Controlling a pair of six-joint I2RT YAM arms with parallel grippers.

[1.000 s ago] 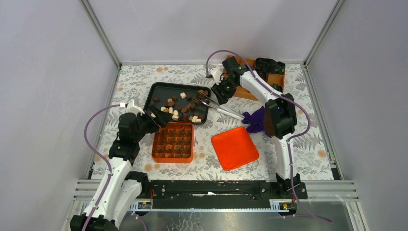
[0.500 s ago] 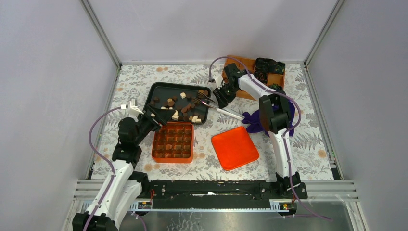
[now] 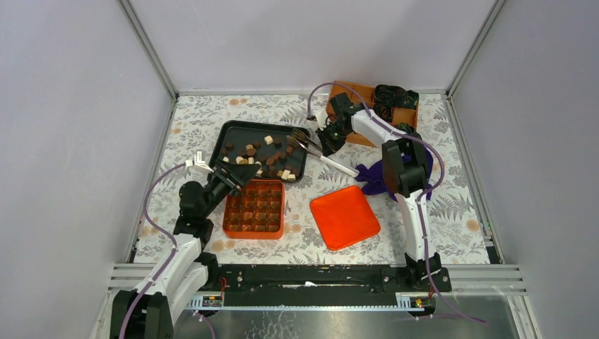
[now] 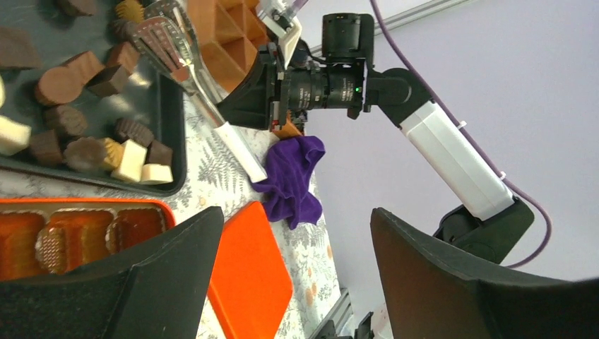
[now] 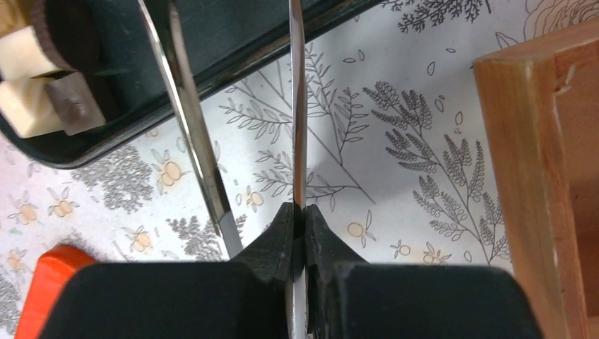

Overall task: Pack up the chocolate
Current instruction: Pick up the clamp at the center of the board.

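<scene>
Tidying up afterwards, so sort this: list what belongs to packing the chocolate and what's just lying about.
For the job: chocolates, black tray, orange box, orange lid, tongs in right tool.
Lying about: purple cloth, wooden box, black-and-green bundles.
</scene>
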